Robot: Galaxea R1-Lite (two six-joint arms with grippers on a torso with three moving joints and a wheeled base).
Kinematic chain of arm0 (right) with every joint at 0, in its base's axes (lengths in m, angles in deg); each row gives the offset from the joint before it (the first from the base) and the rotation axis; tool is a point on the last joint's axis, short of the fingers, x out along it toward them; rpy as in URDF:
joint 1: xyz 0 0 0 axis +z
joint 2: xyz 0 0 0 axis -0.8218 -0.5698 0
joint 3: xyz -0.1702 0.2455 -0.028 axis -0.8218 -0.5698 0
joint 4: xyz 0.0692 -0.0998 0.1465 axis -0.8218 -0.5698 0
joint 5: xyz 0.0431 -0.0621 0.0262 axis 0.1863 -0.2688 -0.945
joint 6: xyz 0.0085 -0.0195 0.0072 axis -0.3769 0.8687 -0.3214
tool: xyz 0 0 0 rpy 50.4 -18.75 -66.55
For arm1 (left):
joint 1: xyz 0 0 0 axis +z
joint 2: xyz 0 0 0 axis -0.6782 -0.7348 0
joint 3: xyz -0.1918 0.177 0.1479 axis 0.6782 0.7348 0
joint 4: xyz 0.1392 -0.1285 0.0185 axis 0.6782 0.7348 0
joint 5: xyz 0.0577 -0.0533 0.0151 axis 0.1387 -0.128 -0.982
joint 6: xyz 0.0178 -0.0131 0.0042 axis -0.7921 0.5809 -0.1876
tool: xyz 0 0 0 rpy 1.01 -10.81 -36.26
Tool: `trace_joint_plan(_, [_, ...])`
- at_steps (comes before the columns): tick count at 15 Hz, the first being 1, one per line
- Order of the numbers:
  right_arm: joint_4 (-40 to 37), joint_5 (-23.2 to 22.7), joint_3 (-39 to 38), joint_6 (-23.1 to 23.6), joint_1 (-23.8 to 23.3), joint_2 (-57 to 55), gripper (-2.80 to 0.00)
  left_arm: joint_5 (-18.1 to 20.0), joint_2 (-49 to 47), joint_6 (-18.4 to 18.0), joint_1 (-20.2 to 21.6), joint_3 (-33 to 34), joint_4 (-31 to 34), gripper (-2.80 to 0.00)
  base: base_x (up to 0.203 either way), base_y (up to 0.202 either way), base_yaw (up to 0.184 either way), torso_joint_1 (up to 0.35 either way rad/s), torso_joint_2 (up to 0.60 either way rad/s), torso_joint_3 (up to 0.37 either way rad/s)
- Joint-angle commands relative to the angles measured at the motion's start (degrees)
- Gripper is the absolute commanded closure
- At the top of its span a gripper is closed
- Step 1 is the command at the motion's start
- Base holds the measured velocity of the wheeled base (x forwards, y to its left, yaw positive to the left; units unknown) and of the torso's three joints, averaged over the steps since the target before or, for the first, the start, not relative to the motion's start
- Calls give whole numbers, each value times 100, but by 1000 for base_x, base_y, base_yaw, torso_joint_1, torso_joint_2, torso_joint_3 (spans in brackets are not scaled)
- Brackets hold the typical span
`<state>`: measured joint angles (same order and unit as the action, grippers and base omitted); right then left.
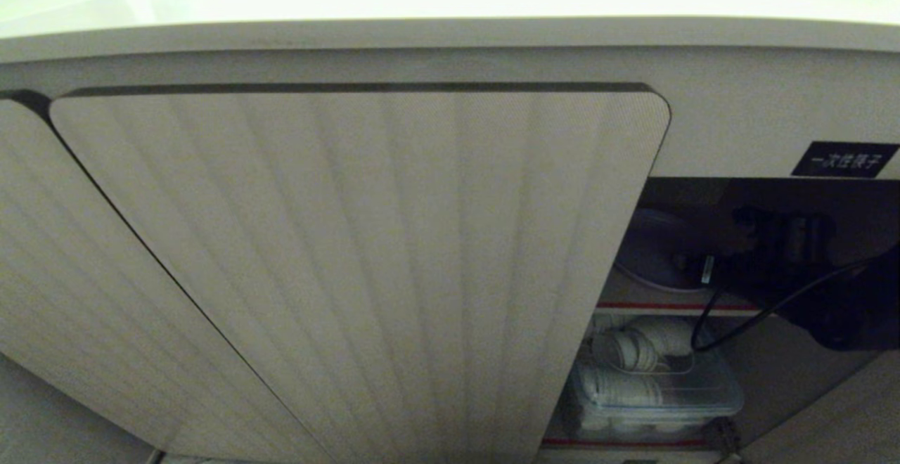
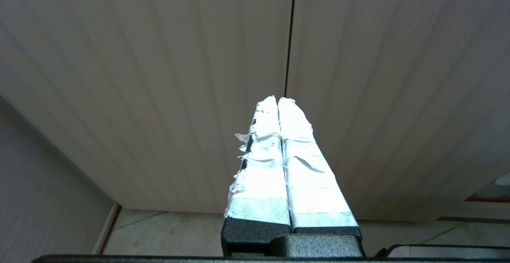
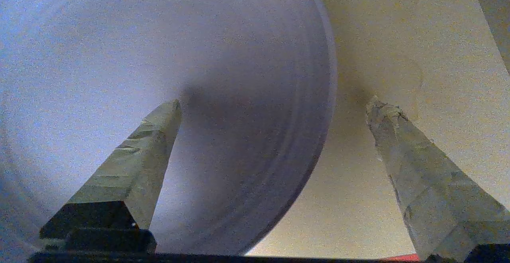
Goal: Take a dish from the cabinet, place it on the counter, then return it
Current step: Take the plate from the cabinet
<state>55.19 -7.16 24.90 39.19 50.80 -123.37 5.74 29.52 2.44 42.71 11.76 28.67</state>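
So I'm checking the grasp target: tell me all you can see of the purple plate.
The round, shallow, pale lavender plastic plate with faint concentric rings lies flat on the cream cabinet shelf, empty. The open right pincer straddles its rim, one finger over the plate, the other beside it; whether they touch is unclear.

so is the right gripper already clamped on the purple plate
No, the right gripper is wide open, one finger over the dish and the other beside its rim.
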Motion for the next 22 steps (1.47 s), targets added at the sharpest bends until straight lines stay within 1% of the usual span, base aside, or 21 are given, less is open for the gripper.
trace_joint_plan(1, [20,-1,73,-1,-2,-3,-280,-2,2,3,0,0,0,0,0,0,0,0,0,0])
trace_joint_plan(7, [-168,-1,208,-66,-2,-33,-280,-2,2,4,0,0,0,0,0,0,0,0,0,0])
trace_joint_plan(16, [-97,7,199,-63,33,-65,-280,-2,2,-2,0,0,0,0,0,0,0,0,0,0])
trace_joint_plan(17, [-97,8,199,-63,42,-65,0,-2,2,-4,0,0,0,0,0,0,0,0,0,0])
trace_joint_plan(22, [-71,8,199,-72,59,-65,0,-2,2,0,0,0,0,0,0,0,0,0,0,0])
